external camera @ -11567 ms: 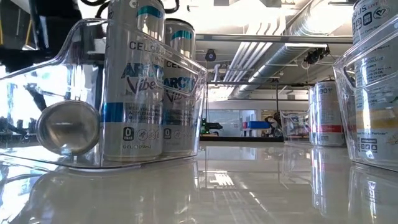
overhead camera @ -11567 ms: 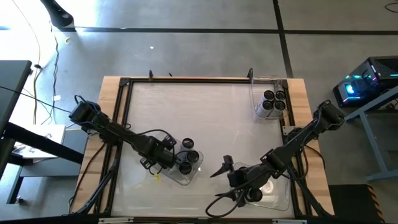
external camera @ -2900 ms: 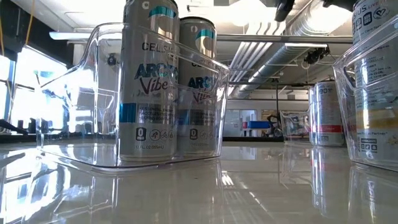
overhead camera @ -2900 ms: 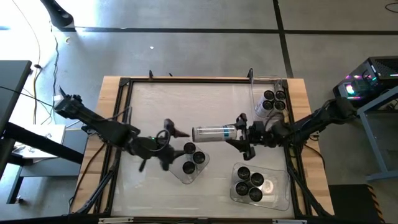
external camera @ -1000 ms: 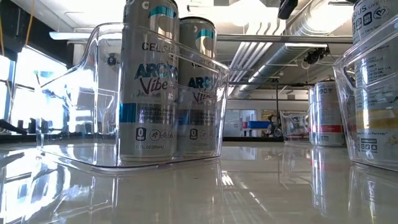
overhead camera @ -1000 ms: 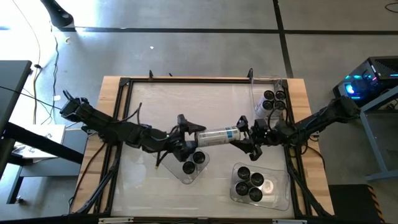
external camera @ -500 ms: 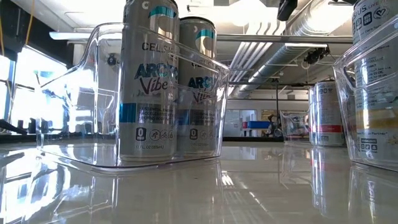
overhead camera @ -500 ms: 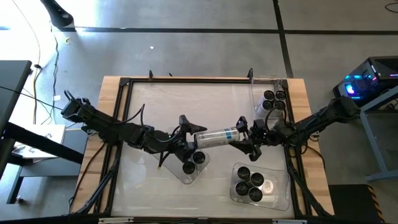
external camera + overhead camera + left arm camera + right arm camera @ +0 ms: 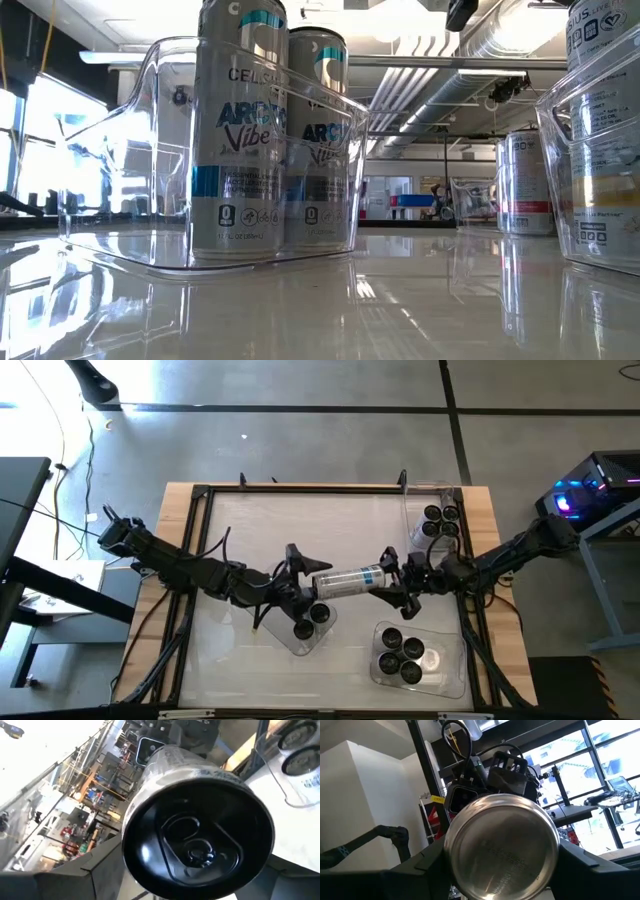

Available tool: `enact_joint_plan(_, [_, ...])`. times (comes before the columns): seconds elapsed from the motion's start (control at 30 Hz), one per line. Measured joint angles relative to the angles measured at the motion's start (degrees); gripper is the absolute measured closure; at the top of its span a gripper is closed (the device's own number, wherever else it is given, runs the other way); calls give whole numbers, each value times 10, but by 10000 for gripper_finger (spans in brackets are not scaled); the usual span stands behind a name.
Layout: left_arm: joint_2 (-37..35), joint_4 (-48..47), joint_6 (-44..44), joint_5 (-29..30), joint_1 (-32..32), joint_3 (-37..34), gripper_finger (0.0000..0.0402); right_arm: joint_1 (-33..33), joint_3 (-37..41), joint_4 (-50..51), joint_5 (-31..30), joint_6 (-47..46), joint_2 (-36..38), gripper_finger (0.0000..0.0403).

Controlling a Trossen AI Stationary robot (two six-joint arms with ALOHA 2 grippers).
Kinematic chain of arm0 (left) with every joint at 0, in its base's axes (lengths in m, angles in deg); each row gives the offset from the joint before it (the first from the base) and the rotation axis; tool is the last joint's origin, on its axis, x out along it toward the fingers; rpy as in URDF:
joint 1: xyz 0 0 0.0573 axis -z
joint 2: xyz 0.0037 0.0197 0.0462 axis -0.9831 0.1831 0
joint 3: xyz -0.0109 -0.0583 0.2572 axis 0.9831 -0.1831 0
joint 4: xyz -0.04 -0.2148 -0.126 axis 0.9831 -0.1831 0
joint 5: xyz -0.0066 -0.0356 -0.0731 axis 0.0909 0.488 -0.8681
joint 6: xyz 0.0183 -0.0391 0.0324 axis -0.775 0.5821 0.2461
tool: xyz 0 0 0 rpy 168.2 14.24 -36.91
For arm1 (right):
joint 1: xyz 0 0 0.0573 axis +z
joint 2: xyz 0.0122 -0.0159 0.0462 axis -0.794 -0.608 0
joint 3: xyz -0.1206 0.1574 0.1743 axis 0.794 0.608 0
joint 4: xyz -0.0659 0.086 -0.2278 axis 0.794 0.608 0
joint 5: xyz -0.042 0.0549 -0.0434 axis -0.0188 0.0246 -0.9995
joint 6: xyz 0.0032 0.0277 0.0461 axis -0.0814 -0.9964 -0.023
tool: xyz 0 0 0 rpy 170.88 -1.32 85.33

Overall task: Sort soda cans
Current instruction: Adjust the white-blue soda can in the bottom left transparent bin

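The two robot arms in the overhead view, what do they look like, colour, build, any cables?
Both the left arm and the right arm are black, built of slim jointed segments with bulkier housings at the joints. Thin black cables loop along the left arm near its wrist. Each ends in a dark two-finger gripper: left gripper, right gripper. No markings are readable.

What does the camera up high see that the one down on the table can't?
Only the high view shows the right arm holding one can sideways in the air, right gripper at one end, left gripper open around the other. Only the low view shows the cans' labels and the room behind. Both show two cans standing in the left bin.
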Motion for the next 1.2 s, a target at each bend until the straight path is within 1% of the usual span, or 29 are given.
enact_joint_plan(0.13, [0, 0, 35, -3, 0, 0, 116, 0, 0, -1, -6, 9, 0, 167])
enact_joint_plan(0.43, [-11, -7, 72, -11, -1, 0, 116, -1, -1, -2, -13, 25, 0, 167])
enact_joint_plan(0.63, [-17, -22, 118, -90, -26, 0, 115, -2, -1, 2, -22, 30, 0, 167])
enact_joint_plan(0.73, [-16, -23, 139, -117, -39, 0, 104, -2, 0, 6, -26, 30, 0, 167])
enact_joint_plan(0.87, [-16, -24, 124, -170, -47, 0, 85, -2, 0, 12, -25, 31, -1, 167])
enact_joint_plan(0.97, [-15, -22, 110, -168, -47, 0, 79, -2, 0, 10, -22, 31, -1, 167])
enact_joint_plan(1.1, [-15, -25, 97, -134, -44, 0, 78, -2, 0, 9, -22, 33, -1, 167])
enact_joint_plan(1.2, [-15, -27, 89, -123, -39, 0, 78, -2, 0, 8, -22, 35, -1, 167])
